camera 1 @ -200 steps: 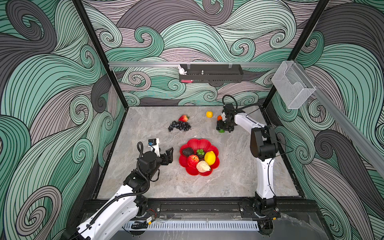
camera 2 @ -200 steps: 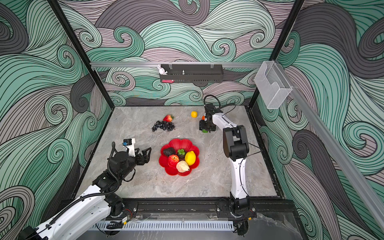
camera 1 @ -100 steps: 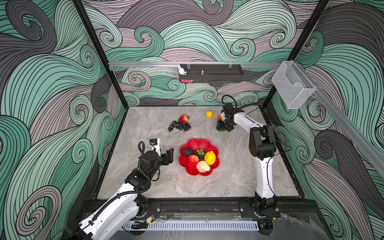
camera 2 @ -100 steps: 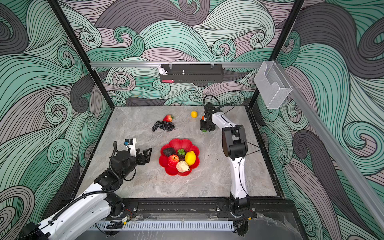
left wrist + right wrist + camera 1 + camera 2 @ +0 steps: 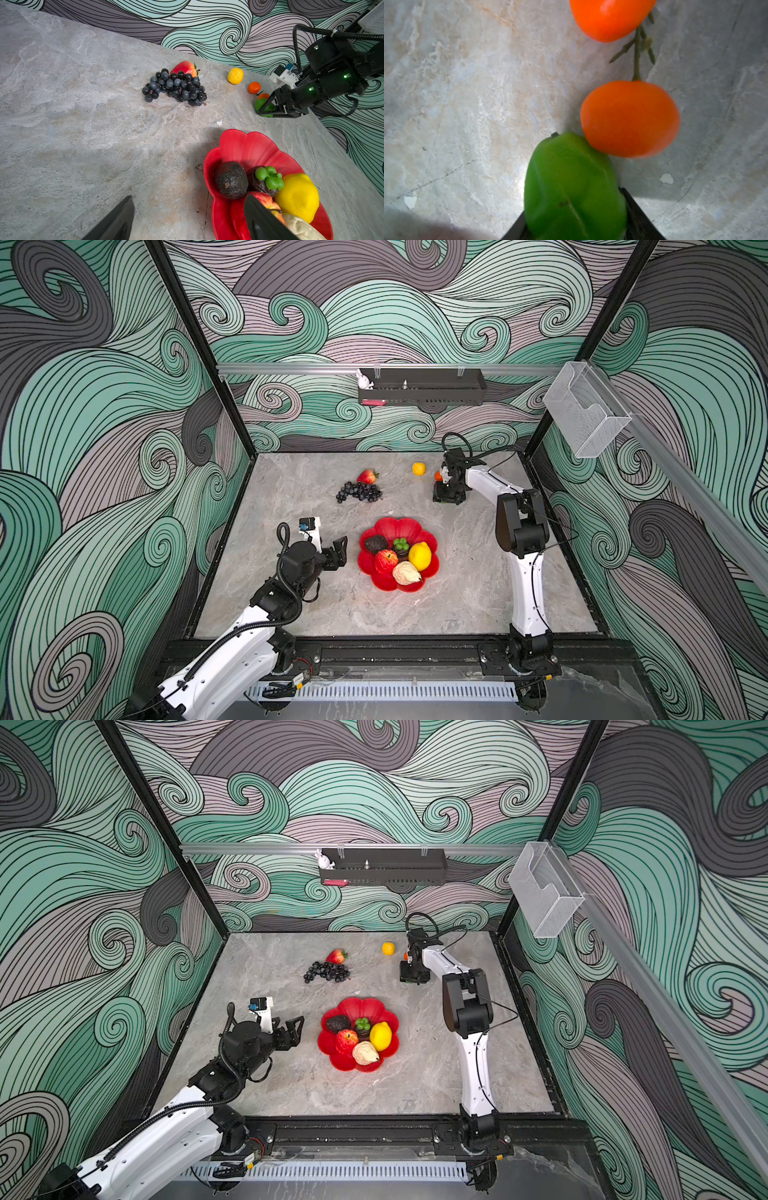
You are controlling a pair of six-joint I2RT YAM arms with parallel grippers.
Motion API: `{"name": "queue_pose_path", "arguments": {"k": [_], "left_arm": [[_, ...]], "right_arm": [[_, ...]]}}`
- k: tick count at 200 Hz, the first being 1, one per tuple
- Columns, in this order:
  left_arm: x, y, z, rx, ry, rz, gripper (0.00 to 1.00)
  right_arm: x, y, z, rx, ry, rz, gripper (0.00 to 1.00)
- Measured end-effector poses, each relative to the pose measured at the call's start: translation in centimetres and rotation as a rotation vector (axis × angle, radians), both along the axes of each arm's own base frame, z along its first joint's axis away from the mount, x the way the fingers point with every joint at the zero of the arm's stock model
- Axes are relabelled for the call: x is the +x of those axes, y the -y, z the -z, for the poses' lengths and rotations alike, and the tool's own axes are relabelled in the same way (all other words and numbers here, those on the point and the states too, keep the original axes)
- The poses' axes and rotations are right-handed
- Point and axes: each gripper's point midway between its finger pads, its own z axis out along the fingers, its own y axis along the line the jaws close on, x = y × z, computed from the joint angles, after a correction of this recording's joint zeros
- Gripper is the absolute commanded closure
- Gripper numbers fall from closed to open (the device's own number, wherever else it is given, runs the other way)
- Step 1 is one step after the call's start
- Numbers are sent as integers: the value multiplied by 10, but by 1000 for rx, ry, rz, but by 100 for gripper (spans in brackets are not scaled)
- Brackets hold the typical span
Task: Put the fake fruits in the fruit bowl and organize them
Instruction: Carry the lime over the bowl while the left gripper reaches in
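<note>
The red scalloped fruit bowl (image 5: 388,524) (image 5: 357,1004) (image 5: 249,145) holds an avocado (image 5: 375,544), an apple (image 5: 386,561), a lemon (image 5: 420,556), a pear (image 5: 406,573) and a dark fruit with a green top (image 5: 400,546). Grapes (image 5: 360,492), a strawberry (image 5: 367,476) and a small yellow fruit (image 5: 419,468) lie further back. My right gripper (image 5: 444,497) (image 5: 573,207) is down on the table at the back right, closing on a green lime (image 5: 571,182) that touches one of two stemmed oranges (image 5: 629,118). My left gripper (image 5: 332,556) (image 5: 188,198) hovers open just left of the bowl.
A black wall tray (image 5: 422,391) with a white rabbit figure (image 5: 364,381) hangs on the back rail. A clear bin (image 5: 584,414) hangs on the right wall. The right arm's elbow (image 5: 519,522) stands right of the bowl.
The right gripper's jaws have drawn in onto the green lime. Both arms have stayed roughly where they were.
</note>
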Motion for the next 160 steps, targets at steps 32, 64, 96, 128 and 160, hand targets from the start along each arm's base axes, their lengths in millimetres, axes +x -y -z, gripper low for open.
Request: {"name": "queue_pose_path", "arguments": {"k": [32,64,96,128,160], "left_arm": [[1,0,3,5,-10,0,15],[2,2,4,-9,-43,-7,16],[0,12,-5,-90,-93,13,16],[-4,33,-17,-192,-146,86,16],[-6,59,-23,-283,-213,186,16]], "right_arm": [[-9,-1,-3,4,0,-7,52],[-34,-13,-30,29,26,-36,52],[-67,-46,-81,118,122,-99,52],[-108,-83,-123,212,201,-190,54],[-150,-111,-145,278,226,-285,54]]}}
